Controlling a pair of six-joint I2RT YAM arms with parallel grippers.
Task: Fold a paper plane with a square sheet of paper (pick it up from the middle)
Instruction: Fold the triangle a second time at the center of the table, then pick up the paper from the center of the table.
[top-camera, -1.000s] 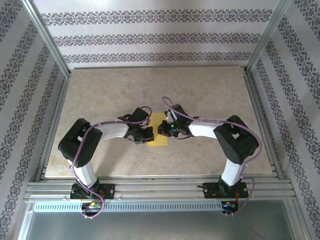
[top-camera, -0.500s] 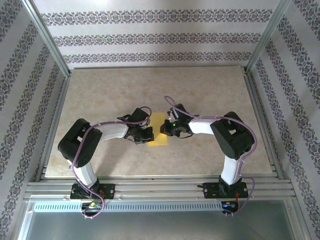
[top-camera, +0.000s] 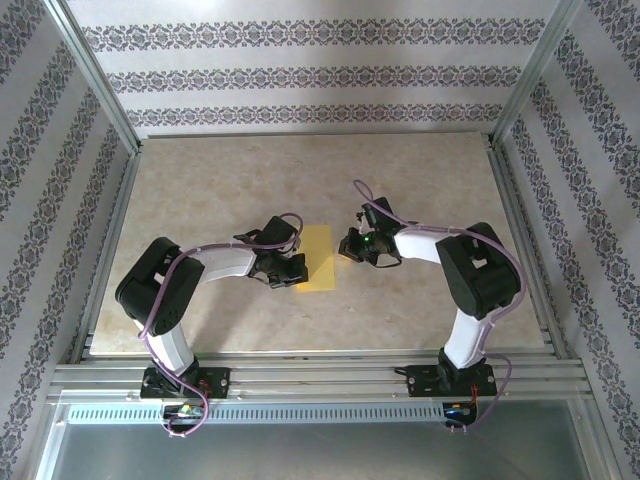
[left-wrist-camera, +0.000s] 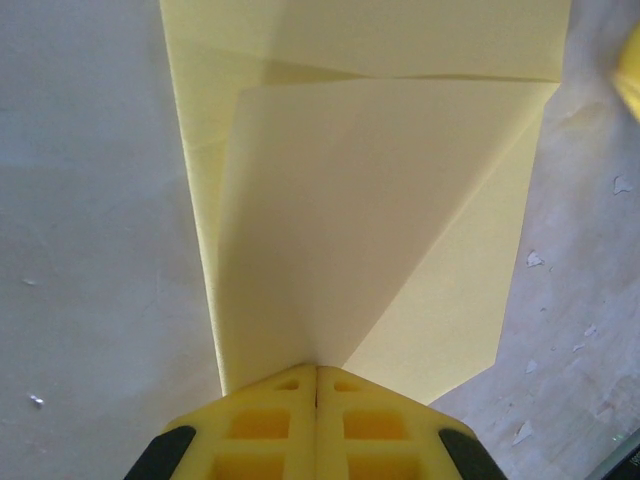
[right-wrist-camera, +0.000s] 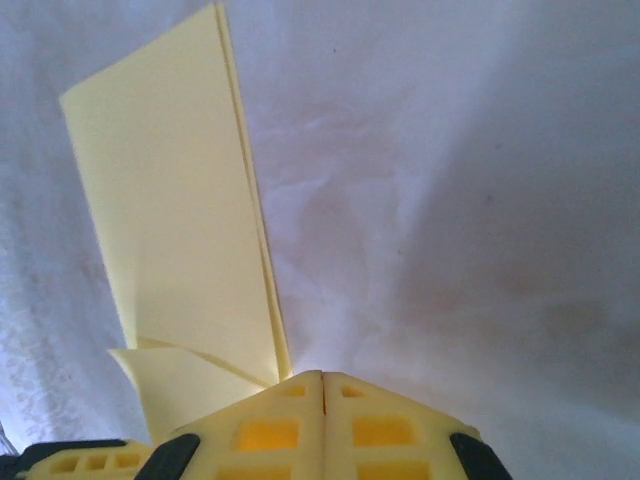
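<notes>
While the folded square sheet of paper (top-camera: 319, 256) lies on the table (top-camera: 200, 190) as a long strip pointing away from the robot, the left gripper (top-camera: 296, 272) touches its near left edge, fingers pressed together. The right gripper (top-camera: 347, 248), also squeezed shut, sits just off the right side, a bit farther away.

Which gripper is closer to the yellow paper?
Left. The left gripper sits at the left edge of the folded yellow paper; the right gripper is just off its right edge.
</notes>
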